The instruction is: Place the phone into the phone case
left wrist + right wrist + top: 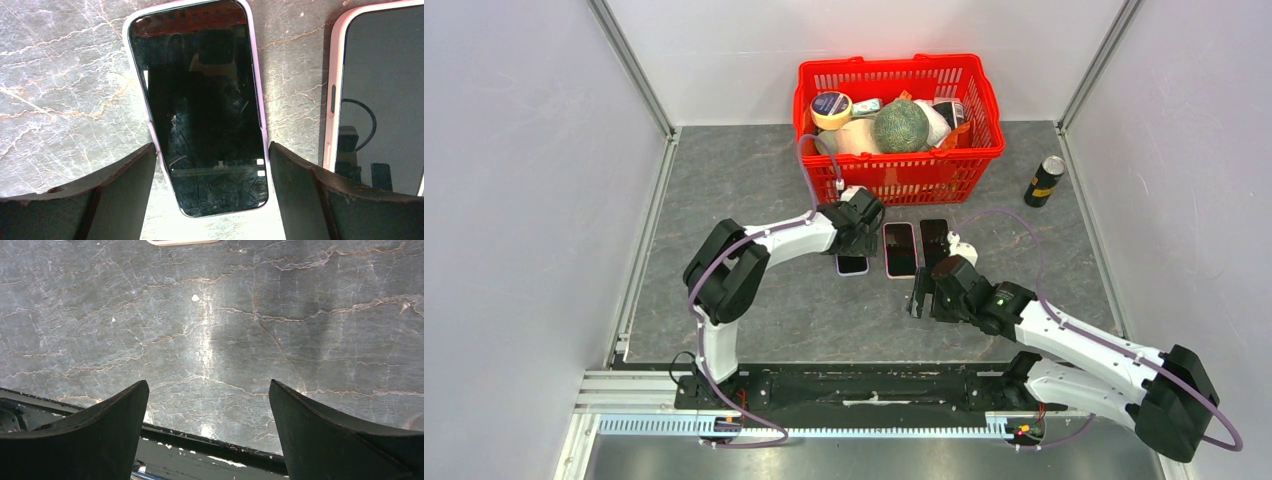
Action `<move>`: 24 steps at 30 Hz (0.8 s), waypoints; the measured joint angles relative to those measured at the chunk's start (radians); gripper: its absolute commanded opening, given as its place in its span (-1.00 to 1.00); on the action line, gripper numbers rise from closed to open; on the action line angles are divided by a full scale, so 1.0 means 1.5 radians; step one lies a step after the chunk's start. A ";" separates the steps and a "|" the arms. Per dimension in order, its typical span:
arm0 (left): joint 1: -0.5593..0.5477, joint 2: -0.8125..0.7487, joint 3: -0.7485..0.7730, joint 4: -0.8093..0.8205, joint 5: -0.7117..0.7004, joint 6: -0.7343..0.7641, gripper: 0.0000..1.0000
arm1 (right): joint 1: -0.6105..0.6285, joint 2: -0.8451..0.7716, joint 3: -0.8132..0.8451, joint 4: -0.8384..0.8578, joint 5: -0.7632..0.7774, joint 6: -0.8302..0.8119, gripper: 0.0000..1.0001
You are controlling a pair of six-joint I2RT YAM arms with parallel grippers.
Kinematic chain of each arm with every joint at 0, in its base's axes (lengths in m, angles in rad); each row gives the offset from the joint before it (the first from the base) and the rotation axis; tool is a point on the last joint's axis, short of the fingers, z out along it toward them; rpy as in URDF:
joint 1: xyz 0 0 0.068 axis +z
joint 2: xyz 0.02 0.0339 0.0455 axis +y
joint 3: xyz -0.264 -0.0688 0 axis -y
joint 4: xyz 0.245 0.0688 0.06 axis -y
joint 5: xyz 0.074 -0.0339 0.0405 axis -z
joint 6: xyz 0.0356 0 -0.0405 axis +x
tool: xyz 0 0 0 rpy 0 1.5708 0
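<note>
A phone with a black screen in a lilac case (200, 110) lies flat on the table; in the top view (852, 264) only its near end shows below my left gripper (858, 240). In the left wrist view my left gripper (211, 146) is open, one finger on each side of the phone's near end, close against the case edges. A phone in a pink case (900, 250) lies just right of it and shows in the left wrist view (380, 100). A black phone (934, 243) lies right of that. My right gripper (922, 297) is open and empty over bare table (210, 330).
A red basket (984, 95) with food items stands at the back, just behind the phones. A dark can (1044, 181) stands at the back right. The table's front edge and black rail (200, 440) lie nearer to me than my right gripper.
</note>
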 measured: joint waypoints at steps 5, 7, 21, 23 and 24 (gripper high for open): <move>0.003 -0.014 -0.022 0.025 0.004 0.008 0.77 | 0.000 0.008 0.000 0.000 0.000 0.000 0.94; 0.003 -0.019 -0.027 0.031 0.004 0.008 0.78 | 0.000 0.009 0.000 0.000 0.000 -0.001 0.94; -0.007 -0.178 -0.120 0.041 0.008 0.010 0.79 | -0.002 0.018 0.020 0.000 0.009 -0.006 0.94; -0.025 -0.217 -0.146 0.041 0.005 0.010 0.79 | -0.005 0.023 0.029 0.000 0.014 -0.008 0.94; -0.037 -0.238 -0.160 0.041 0.003 0.010 0.79 | -0.006 0.026 0.034 0.000 0.018 -0.010 0.94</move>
